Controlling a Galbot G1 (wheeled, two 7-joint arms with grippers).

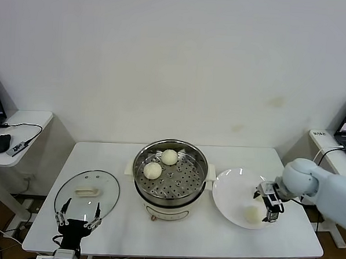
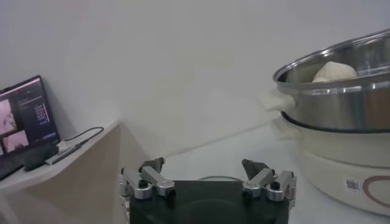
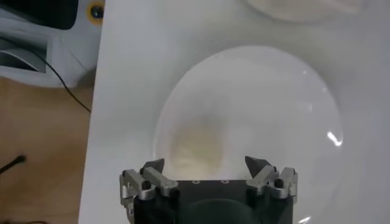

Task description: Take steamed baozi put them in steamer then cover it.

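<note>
Buns first: two steamed baozi sit on the perforated tray inside the steamer [image 1: 169,176], one [image 1: 169,157] toward its back wall and one [image 1: 152,171] on the side nearer the lid. A third baozi [image 1: 252,214] lies on the white plate [image 1: 230,193], which touches the steamer's side on the robot's right; this bun rests on the part of the plate farthest from the steamer and nearest the table's front edge. In the right wrist view the same bun [image 3: 198,146] shows as a pale lump on the plate [image 3: 274,103], just ahead of the fingers. No fourth bun can be made out.

The right gripper [image 1: 266,203] hovers low over the plate's outer edge, beside that third bun, with its fingers [image 3: 153,168] spread wide and nothing between them; whether a fingertip touches the bun cannot be told.

The cover [image 1: 88,192], clear glass with a cream handle, lies flat on the table [image 1: 184,240] on the steamer's other side, apart from the pot. The left gripper [image 1: 77,220] waits at the table's front edge just beside the cover, fingers [image 2: 149,176] spread and empty. From its wrist camera the steamer [image 2: 341,115] rises nearby, with one bun [image 2: 334,72] peeking over the steel rim.

A side desk with a laptop [image 2: 24,119] stands beyond the cover, well away from the steamer.
</note>
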